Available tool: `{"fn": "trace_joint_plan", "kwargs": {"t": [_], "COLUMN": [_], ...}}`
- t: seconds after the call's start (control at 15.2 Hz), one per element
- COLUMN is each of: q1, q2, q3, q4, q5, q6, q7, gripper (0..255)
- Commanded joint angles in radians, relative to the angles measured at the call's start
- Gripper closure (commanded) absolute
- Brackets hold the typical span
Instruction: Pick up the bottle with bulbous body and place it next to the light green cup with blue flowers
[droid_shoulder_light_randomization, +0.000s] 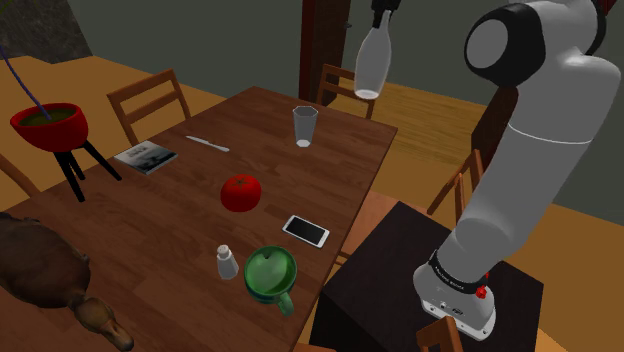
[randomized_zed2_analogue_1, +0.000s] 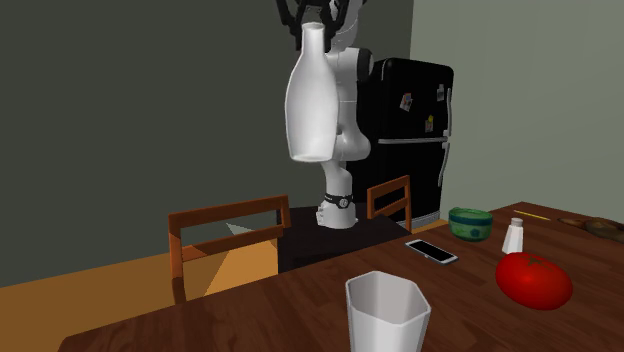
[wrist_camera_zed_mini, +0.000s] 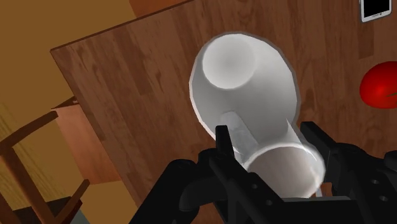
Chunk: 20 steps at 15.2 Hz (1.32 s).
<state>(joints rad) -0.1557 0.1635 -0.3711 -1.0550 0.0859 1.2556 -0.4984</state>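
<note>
A white bottle (droid_shoulder_light_randomization: 372, 62) with a narrow neck and a wide rounded body hangs upright high above the far end of the wooden table (droid_shoulder_light_randomization: 180, 215). My gripper (droid_shoulder_light_randomization: 383, 18) is shut on its neck from above. In the second exterior view the bottle (randomized_zed2_analogue_1: 311, 100) hangs under the gripper (randomized_zed2_analogue_1: 318, 15), well above the table. The wrist view looks down the bottle (wrist_camera_zed_mini: 245, 83), clasped between the fingers of the gripper (wrist_camera_zed_mini: 267, 137). The green cup (droid_shoulder_light_randomization: 268, 275) stands near the table's front corner, far from the bottle, and in the second exterior view the cup (randomized_zed2_analogue_1: 470, 222) sits at the right.
On the table are a clear tumbler (droid_shoulder_light_randomization: 305, 126), a red tomato (droid_shoulder_light_randomization: 241, 192), a phone (droid_shoulder_light_randomization: 305, 230), a small shaker (droid_shoulder_light_randomization: 227, 261), a knife (droid_shoulder_light_randomization: 207, 144) and a booklet (droid_shoulder_light_randomization: 145, 156). Chairs (droid_shoulder_light_randomization: 150, 100) ring the table. A red bowl on legs (droid_shoulder_light_randomization: 50, 125) and a brown animal (droid_shoulder_light_randomization: 50, 275) are at the left.
</note>
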Motion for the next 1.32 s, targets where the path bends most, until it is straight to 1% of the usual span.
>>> {"fn": "trace_joint_plan", "kwargs": {"t": [0.0,0.26,0.53,0.86,1.25], "q1": [0.049,0.118,0.168,0.22,0.276], "q2": [-0.073,-0.189,-0.273,-0.344,-0.388], "q3": [0.022,0.081,0.144,0.223,0.317], "q4": [-0.109,-0.277,-0.402,-0.515,-0.603], "q5": [-0.034,-0.081,-0.104,-0.113,-0.106], "q6": [0.043,0.104,0.147,0.189,0.231], "q7": [0.054,0.166,0.275,0.406,0.558], "gripper": [255,255,255,255,255]}}
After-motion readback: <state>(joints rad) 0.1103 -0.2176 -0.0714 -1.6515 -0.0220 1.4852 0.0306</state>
